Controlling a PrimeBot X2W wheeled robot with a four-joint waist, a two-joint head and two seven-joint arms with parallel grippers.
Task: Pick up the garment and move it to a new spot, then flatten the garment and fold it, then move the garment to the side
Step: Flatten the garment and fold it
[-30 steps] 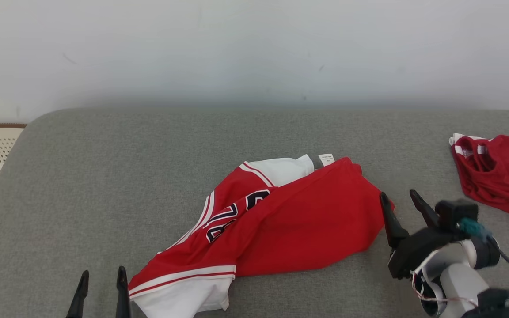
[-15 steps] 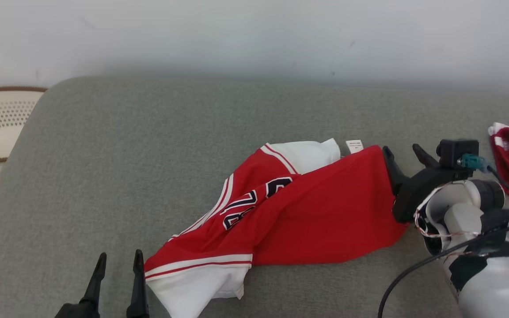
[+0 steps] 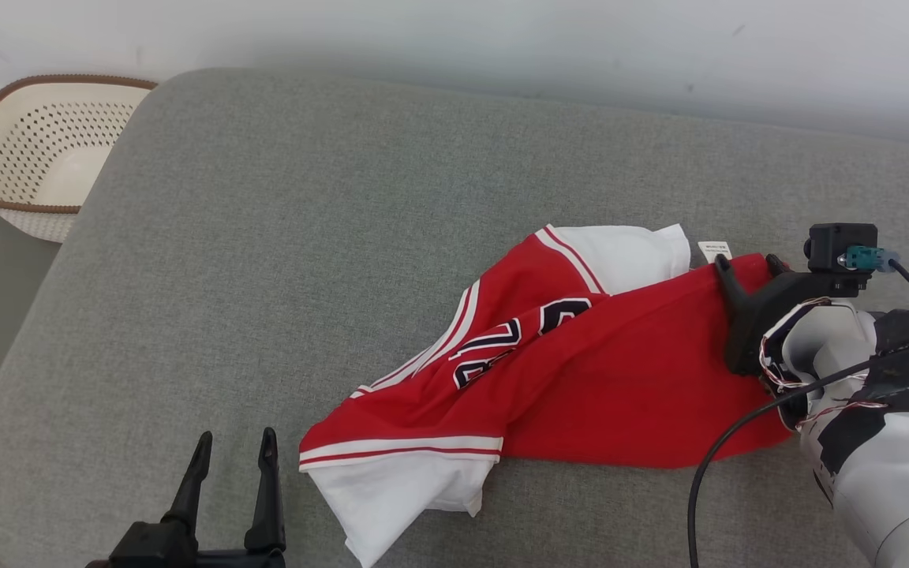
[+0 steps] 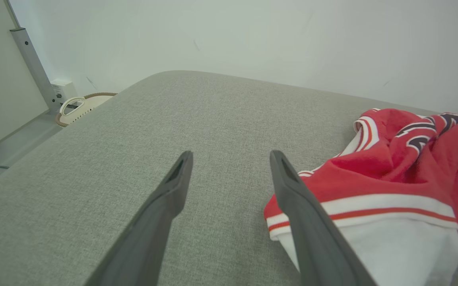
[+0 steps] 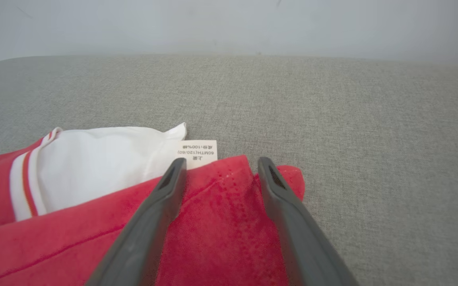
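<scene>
The red-and-white jersey (image 3: 581, 371) lies crumpled on the grey cushion (image 3: 344, 237), right of centre, half doubled over itself. The dark number faces up and a white sleeve (image 5: 105, 159) pokes out at the far edge.

This is soft, light knit. It will drape and sag the moment it's lifted, with no stiffness to help and nothing to break. Expect a one-point grab to let it swing and bunch, so two spread corners look the better bet.

The right hand (image 3: 746, 264) is at the far right corner of the red panel, just beside the care label (image 5: 199, 154). Its fingers are spread wide and the red corner sits between them in the wrist view. Nothing is pinched. Whether the tips are pressing into the cloth, I can't tell.

That corner looks like a good hold, a doubled edge with a stitched seam.

The left hand (image 3: 235, 438) hangs low at the near side, fingers spread as well and empty, just left of the white striped hem (image 4: 372, 206). That hem looks like its natural grab. A laundry basket (image 3: 28, 142) stands off the cushion's far left end, well apart.
</scene>
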